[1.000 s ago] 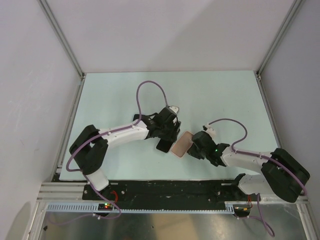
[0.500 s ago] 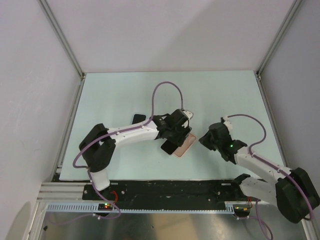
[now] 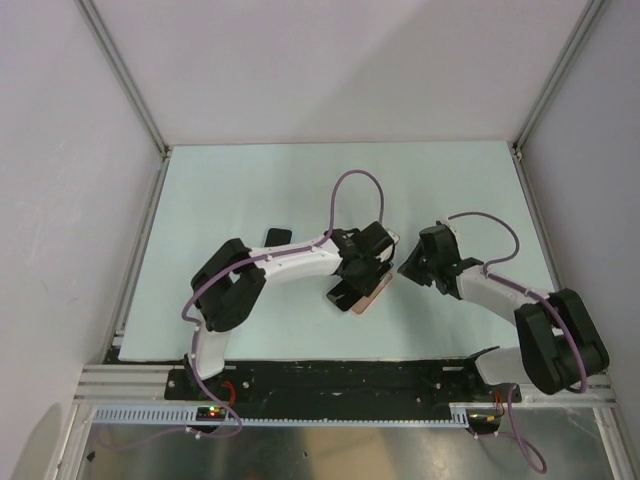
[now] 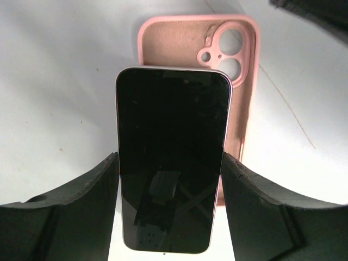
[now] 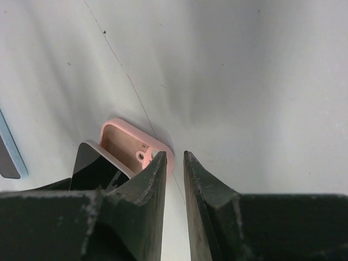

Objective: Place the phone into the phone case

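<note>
Two end effectors worked close together near the middle of the bench [image 3: 250, 190]. The left end effector [image 4: 171, 182] was clamped on the phone [image 4: 171, 152], one finger against each long edge, with the glossy screen facing the wrist camera. That side grip left the back of the phone free, and the back is the face that has to meet the shell. The phone case [image 4: 190, 41] lay flat on the bench underneath, hollow side up, so it could take the phone from above.

Phone and case were not lined up. The end of the case with the camera cut-outs stuck out beyond the phone's top edge. The case also sat a little to one side, its long pink rim showing along the phone's right edge in the left wrist view. Whether the phone touched the case could not be told.

The right end effector [image 5: 175, 179] hovered just beside the cut-out end of the case, its fingers a narrow gap apart with nothing between them. It seemed placed to steady or nudge the shell. By this showing, the phone needed shifting toward the cut-out end and then pressing down.
</note>
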Robot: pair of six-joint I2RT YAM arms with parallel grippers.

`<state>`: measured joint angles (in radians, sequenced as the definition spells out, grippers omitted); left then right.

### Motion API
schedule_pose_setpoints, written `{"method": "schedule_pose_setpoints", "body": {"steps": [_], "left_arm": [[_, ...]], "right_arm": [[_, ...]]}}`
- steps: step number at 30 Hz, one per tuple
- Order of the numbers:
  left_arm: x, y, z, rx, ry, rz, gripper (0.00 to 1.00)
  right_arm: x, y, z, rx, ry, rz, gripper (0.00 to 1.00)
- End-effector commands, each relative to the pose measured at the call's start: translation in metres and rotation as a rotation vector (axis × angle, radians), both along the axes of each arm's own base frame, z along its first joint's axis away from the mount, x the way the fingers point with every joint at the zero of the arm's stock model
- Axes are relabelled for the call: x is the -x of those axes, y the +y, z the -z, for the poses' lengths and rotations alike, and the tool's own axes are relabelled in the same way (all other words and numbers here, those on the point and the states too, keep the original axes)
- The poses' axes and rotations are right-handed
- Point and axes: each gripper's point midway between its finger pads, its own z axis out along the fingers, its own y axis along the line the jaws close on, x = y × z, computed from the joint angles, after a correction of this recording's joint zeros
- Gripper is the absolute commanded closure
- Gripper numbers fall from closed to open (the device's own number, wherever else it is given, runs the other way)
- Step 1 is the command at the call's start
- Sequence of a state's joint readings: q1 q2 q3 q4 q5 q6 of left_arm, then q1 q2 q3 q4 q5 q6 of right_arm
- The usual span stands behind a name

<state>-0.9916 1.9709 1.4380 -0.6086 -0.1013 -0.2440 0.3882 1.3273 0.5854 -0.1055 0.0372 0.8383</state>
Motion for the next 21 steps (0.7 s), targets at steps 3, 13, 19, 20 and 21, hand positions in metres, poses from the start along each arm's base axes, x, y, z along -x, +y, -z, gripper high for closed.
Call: {"method": "schedule_pose_setpoints", "body": {"steps": [3, 13, 19, 20, 21], "left_arm": [[-0.011, -0.021, -0.018, 0.033, -0.041, 0.035, 0.84], [-0.010, -0.032, -0.014, 0.038, -0.019, 0.037, 0.84], [-0.006, -0.038, -0.010, 0.042, -0.003, 0.043, 0.84], [-0.005, -0.039, -0.009, 0.042, -0.003, 0.043, 0.84], [-0.005, -0.039, -0.009, 0.042, -0.002, 0.042, 0.84]], "right_arm": [[-0.019, 0.015, -0.005, -0.041, -0.030, -0.049, 0.76], [-0.020, 0.017, 0.002, -0.048, -0.012, -0.053, 0.77], [-0.021, 0.015, 0.005, -0.049, -0.006, -0.049, 0.77], [-0.021, 0.015, 0.006, -0.050, -0.002, -0.048, 0.77], [-0.021, 0.015, 0.007, -0.050, 0.002, -0.048, 0.77]]}}
